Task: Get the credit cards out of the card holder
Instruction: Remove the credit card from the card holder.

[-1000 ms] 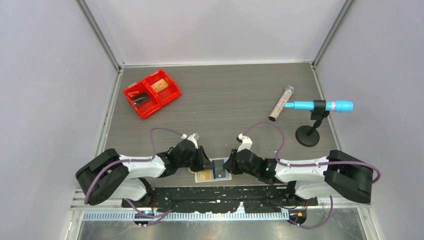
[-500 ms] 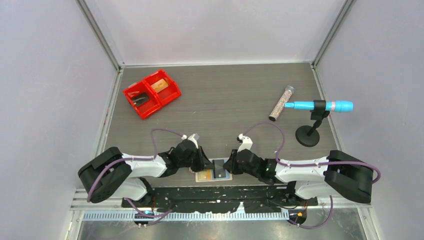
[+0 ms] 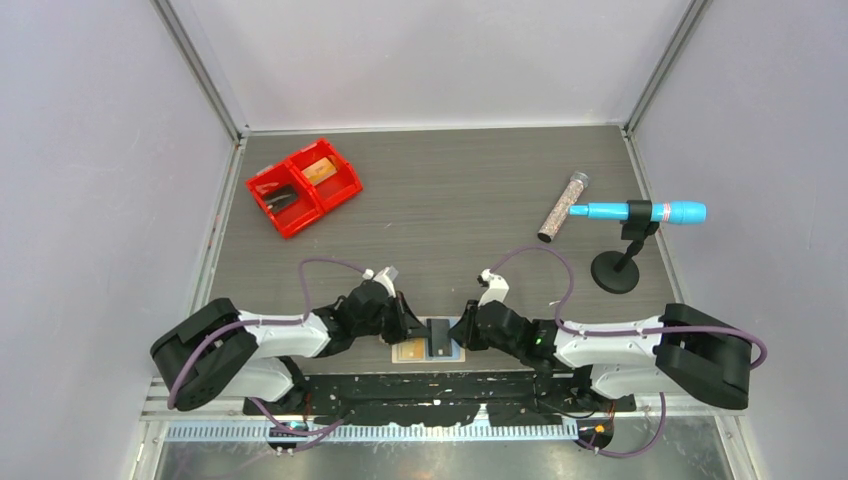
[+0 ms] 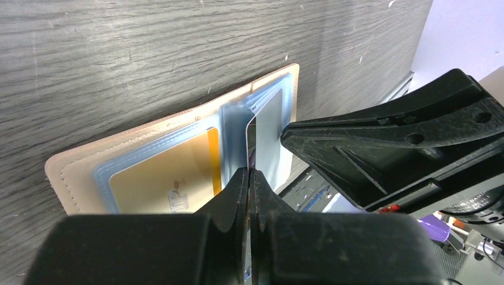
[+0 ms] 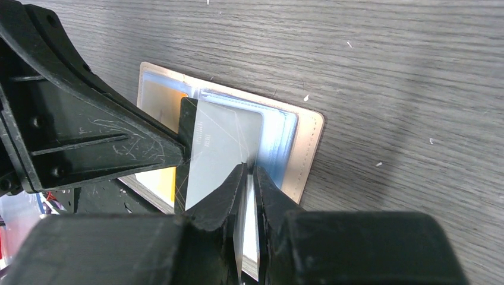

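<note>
The tan card holder [image 3: 410, 352] lies open at the table's near edge, also in the left wrist view [image 4: 77, 178] and the right wrist view [image 5: 309, 154]. A gold card [image 4: 160, 178] sits in its left pocket. My left gripper [image 3: 412, 328] [image 4: 249, 172] is shut on the edge of a dark grey credit card [image 3: 438, 338] [image 4: 246, 142] [image 5: 189, 127] that sticks partway out of a raised blue-grey inner panel [image 5: 223, 148]. My right gripper [image 3: 460, 330] [image 5: 249, 168] is shut on that panel's opposite edge. The two grippers face each other, almost touching.
A red two-compartment bin [image 3: 303, 186] stands at the far left. A glitter tube [image 3: 562, 207] lies at the far right beside a blue cylinder [image 3: 640, 212] on a black stand [image 3: 612, 272]. The table's front edge runs just under the holder.
The left gripper has just closed, and the right gripper keeps its hold. The right gripper has shifted slightly right, and the dark card shows a little more between the two grippers.
</note>
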